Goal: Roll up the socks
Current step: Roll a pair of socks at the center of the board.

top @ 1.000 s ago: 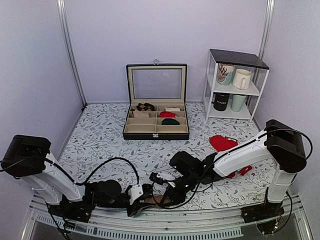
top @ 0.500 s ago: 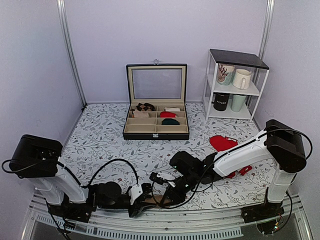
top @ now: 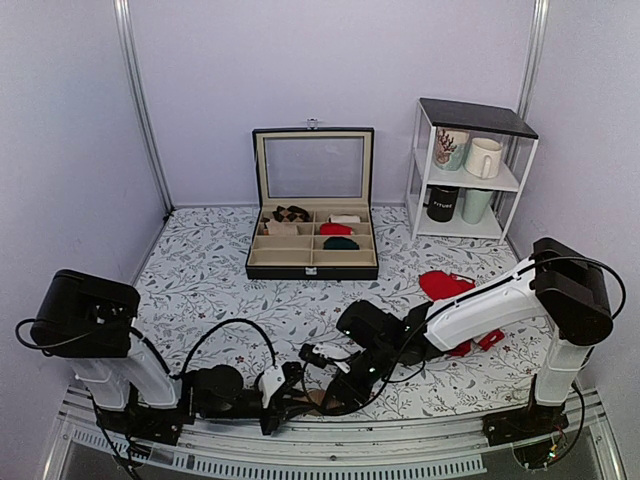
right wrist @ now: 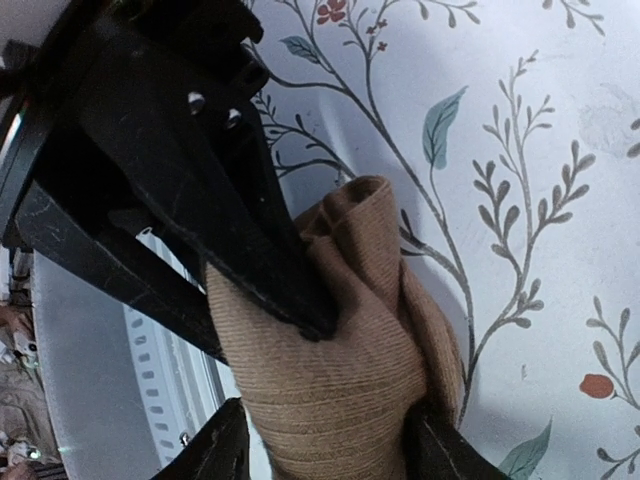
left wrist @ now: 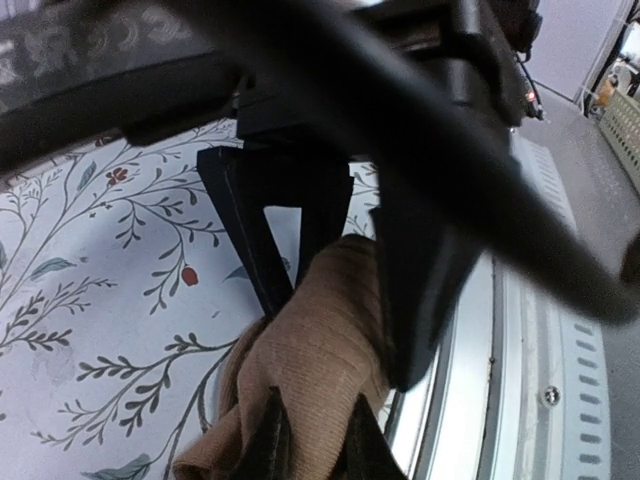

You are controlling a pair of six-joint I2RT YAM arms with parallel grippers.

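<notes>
The socks lie at the near edge of the table, about in the middle, between the two arms. They are not long and flat. They make a short, thick tan bundle, with one rounded ribbed side and some loose folds at the other end.

The left gripper is clenched on them, and its tips pinch the fabric at one end of the bundle. The right gripper reaches in from the opposite side, with its jaws apart around the bundle, one finger on each side. Whether they press it or only stand beside it, I cannot tell.

I judge that most of the rolling is done, because the length of the socks is taken up in the bundle. But it looks loose and uneven, not a firm roll. What is left, I think, is to tighten it, to tuck the open end so that it holds, and to let go of it. The box stands far behind, well apart.
</notes>
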